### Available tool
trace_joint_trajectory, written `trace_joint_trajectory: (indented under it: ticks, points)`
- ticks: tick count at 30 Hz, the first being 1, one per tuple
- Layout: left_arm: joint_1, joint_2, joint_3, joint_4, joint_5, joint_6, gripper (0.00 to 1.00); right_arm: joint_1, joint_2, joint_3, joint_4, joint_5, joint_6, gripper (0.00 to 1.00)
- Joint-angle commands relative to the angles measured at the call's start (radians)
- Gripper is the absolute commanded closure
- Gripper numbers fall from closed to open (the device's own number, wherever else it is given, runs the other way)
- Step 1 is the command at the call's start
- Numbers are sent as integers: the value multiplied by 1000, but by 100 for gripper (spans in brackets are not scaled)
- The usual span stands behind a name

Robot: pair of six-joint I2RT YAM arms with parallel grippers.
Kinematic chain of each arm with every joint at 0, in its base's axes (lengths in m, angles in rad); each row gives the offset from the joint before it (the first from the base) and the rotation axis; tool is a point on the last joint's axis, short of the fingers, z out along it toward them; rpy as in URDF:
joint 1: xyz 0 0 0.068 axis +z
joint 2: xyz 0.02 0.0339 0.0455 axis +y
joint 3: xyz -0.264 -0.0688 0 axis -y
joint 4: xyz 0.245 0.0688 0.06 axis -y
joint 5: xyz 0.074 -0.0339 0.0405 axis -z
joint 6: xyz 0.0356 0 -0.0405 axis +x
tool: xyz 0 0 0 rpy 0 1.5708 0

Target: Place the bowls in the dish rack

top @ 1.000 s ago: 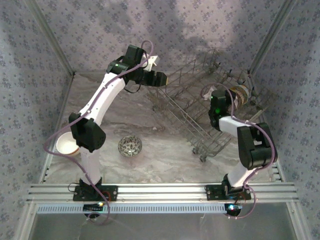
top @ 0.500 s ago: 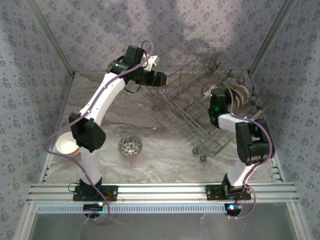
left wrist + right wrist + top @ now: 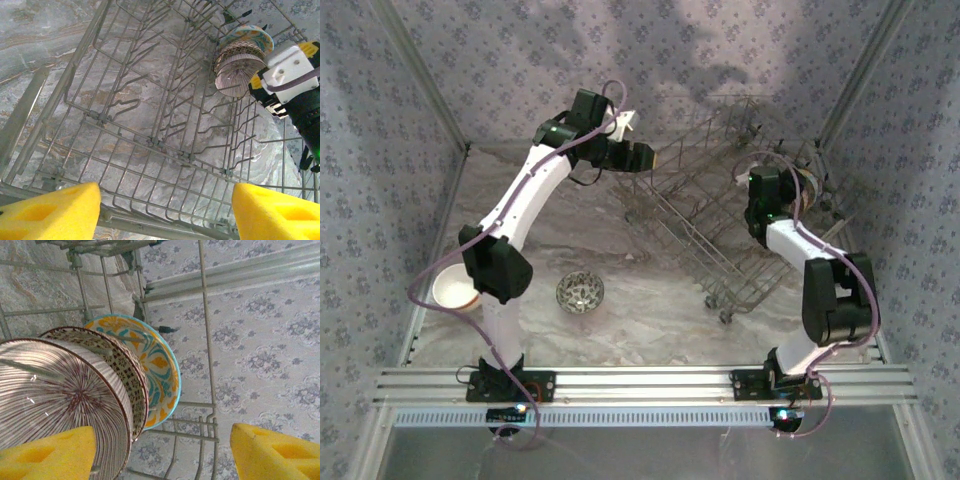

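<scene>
The right gripper (image 3: 162,450) is hanging wide open, empty, beside the brown-striped round bowl (image 3: 55,400) racked at the far right of the grey wire dish rack (image 3: 695,235), the left gripper (image 3: 165,212) likewise hovering open and empty, so fetching the grey-speckled bowl (image 3: 580,292) or plain white bowl (image 3: 452,288), near left, looks next.
</scene>
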Motion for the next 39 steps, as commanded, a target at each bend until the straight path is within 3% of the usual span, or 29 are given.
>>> trace_joint_trajectory:
  ticks: [1, 13, 23, 34, 39]
  points:
    - [-2, 65, -2, -159, -55, -33, 29, -17, -44, 36, -154, -34, 106, 26]
    - [-2, 97, 17, -188, -144, -74, 29, -23, -113, 214, -466, -157, 303, 21]
    - [-20, 22, -23, -130, -152, -109, 29, -11, -181, 327, -713, -360, 444, 22]
    - [-33, -132, -153, -9, -202, -216, 26, -17, -151, 362, -761, -349, 509, 22]
    - [-50, -195, -253, 62, -163, -280, 25, -20, -137, 376, -768, -345, 526, 22]
